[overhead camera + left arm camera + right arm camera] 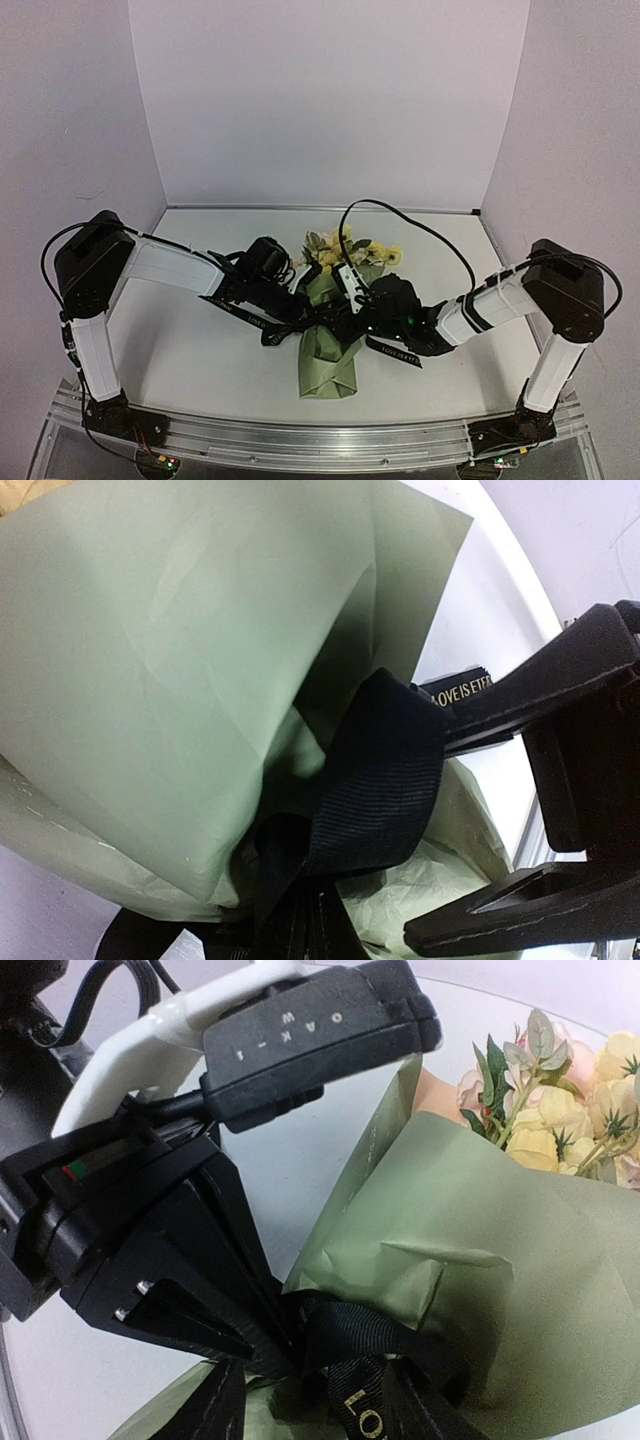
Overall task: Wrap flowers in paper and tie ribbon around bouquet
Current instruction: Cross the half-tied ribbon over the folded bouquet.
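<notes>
Closest to the lens in the left wrist view, the right gripper reaches in from the right edge of the frame. The left gripper is closed tight on one end of the ribbon (385, 770), whose pale lettering peeps out beside the right gripper's open finger. From there the wide black band runs down across the olive paper (180, 660) toward the bottom centre, where the left gripper's closed fingers hold it.

In the top view the bouquet (328, 360) lies at the middle of the table (200, 360). The flowers (325, 248) point toward the upper part of the frame and the folded end of the cone toward the bottom. Both tools meet at its waist, with the right gripper (362, 305) coming in from the right side.

The wrapping looks finished, so the step in hand is the tie (the ribbon already circles the narrow part of the cone). At the bottom edge of the right wrist view the right gripper's jaws appear parted. A lettered run of ribbon lies between them, seemingly unclamped, and whether a pad touches it cannot be told.

The next move likely calls for the right gripper to catch a free tail and draw it away from the end the left one holds. That should cinch the ribbon without dragging the light bouquet sideways or crushing the paper.
</notes>
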You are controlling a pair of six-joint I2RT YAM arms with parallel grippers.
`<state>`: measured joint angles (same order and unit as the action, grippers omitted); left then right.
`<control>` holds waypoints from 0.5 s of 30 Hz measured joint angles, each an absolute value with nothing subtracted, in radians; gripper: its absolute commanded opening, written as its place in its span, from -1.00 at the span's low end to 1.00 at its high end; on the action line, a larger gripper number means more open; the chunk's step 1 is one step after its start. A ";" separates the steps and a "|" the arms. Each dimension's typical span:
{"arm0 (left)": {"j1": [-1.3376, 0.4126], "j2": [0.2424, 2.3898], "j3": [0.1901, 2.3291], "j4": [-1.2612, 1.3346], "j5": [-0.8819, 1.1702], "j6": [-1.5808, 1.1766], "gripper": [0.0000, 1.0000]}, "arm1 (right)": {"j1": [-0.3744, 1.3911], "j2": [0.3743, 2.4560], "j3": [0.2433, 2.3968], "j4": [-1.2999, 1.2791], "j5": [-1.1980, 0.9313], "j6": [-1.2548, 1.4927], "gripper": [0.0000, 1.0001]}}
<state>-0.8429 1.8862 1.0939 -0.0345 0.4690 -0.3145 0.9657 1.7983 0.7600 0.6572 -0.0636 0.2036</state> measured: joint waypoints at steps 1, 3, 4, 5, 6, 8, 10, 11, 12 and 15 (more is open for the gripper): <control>-0.843 1.886 1.094 -0.035 0.469 -0.315 -0.91 | 0.966 1.793 0.756 0.656 -0.061 0.216 0.02; -0.843 1.886 1.094 -0.035 0.469 -0.315 -0.91 | 0.966 1.777 0.749 0.645 -0.050 0.246 0.03; -0.843 1.886 1.094 -0.035 0.469 -0.314 -0.91 | 0.966 1.765 0.747 0.633 -0.042 0.263 0.03; -0.843 1.886 1.094 -0.035 0.469 -0.314 -0.91 | 0.966 1.752 0.746 0.620 -0.033 0.282 0.03; -0.843 1.886 1.094 -0.035 0.469 -0.314 -0.91 | 0.966 1.737 0.746 0.605 -0.023 0.302 0.03; -0.843 1.886 1.094 -0.035 0.469 -0.314 -0.91 | 0.967 1.705 0.745 0.574 -0.006 0.343 0.03; -0.843 1.886 1.094 -0.035 0.470 -0.314 -0.91 | 0.967 1.675 0.747 0.541 0.009 0.381 0.03; -0.843 1.886 1.094 -0.035 0.470 -0.314 -0.91 | 0.967 1.665 0.749 0.524 0.014 0.399 0.03; -0.843 1.886 1.094 -0.035 0.470 -0.314 -0.91 | 0.967 1.658 0.754 0.504 0.017 0.415 0.03; -0.844 1.886 1.094 -0.035 0.470 -0.313 -0.91 | 0.967 1.652 0.769 0.459 0.025 0.454 0.06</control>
